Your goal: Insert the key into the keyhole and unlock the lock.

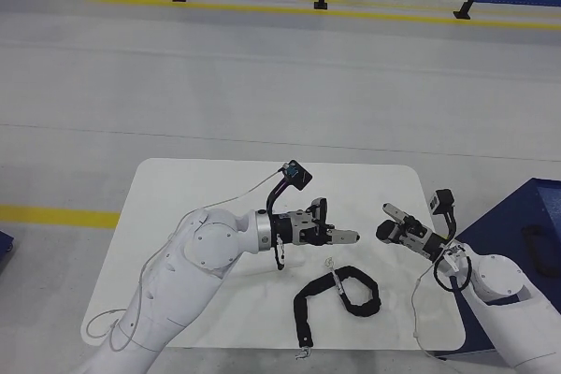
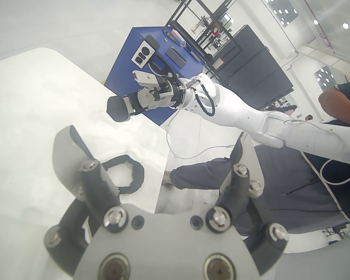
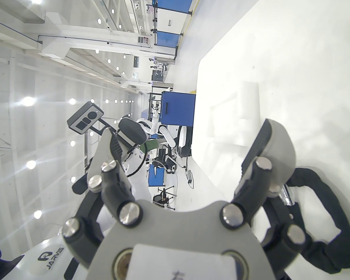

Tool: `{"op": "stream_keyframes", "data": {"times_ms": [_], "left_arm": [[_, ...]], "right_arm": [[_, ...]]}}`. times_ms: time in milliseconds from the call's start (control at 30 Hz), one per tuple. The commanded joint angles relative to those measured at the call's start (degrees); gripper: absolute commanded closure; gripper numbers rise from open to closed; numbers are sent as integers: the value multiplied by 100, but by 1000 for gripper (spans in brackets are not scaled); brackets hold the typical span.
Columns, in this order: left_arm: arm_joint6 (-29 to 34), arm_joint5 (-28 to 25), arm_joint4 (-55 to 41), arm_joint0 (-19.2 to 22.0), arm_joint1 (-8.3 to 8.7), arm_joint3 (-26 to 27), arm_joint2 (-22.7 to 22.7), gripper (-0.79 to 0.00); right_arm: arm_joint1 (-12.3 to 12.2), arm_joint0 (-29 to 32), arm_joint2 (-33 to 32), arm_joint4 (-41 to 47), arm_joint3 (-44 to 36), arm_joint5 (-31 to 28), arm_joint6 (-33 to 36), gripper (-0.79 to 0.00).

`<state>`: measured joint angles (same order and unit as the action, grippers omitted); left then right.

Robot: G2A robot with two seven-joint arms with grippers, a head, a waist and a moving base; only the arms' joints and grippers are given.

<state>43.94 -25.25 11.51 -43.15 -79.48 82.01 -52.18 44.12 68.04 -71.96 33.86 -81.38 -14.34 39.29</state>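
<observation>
Chain lock (image 1: 341, 292), black-sleeved, lies in a loose loop on the white counter (image 1: 187, 187) near its front edge, untouched. Left gripper (image 1: 346, 237) and right gripper (image 1: 385, 231) face each other above the counter just behind the lock, apart. Both sets of fingers are spread and hold nothing.

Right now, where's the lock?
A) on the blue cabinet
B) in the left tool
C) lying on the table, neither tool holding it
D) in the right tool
C: the lock lies on the table, and the left tool and right tool are both open, clear of it.
</observation>
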Motion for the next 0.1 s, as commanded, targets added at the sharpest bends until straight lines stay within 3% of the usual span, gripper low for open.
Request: {"op": "stream_keyframes", "data": {"times_ms": [0,67], "left_arm": [[0,0,0,0,0,0,0,-785],[0,0,0,0,0,0,0,-785]], "right_arm": [[0,0,0,0,0,0,0,-785],[0,0,0,0,0,0,0,-785]]}}
